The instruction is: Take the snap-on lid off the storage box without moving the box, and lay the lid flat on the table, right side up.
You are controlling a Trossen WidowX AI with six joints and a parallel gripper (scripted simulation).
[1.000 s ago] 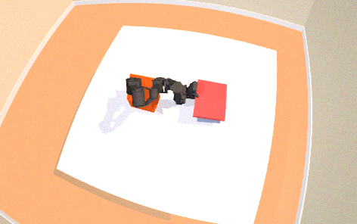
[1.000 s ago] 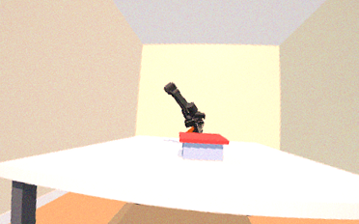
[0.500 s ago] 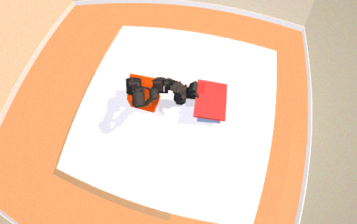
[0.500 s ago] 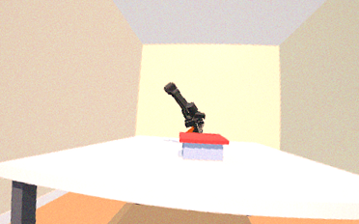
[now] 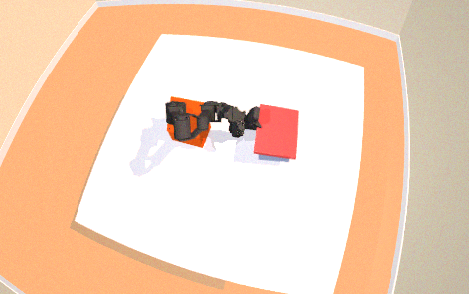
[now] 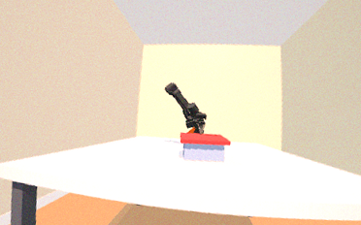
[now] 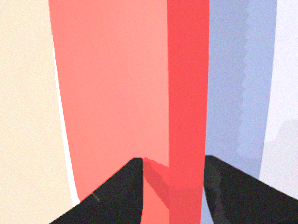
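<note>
The red lid [image 5: 278,131] [image 6: 205,140] [image 7: 110,90] is over the pale blue storage box [image 5: 274,158] [image 6: 204,153] [image 7: 227,100], its top face up. A darker shaded band of the box wall shows under the lid's rim in the exterior view; I cannot tell whether there is a gap. My gripper [image 5: 259,124] [image 7: 172,166] is shut on the lid's edge, on the side toward the arm's base. One finger is over the lid's top and the other is by its rim, beside the box wall. In the exterior view the lid partly hides the fingers. The box stands on the table.
The white table [image 5: 224,214] [image 6: 110,171] has its edges well out from the box. The arm's base stands on an orange plate [image 5: 203,141] to the left of the box in the top view, and the arm reaches across between them.
</note>
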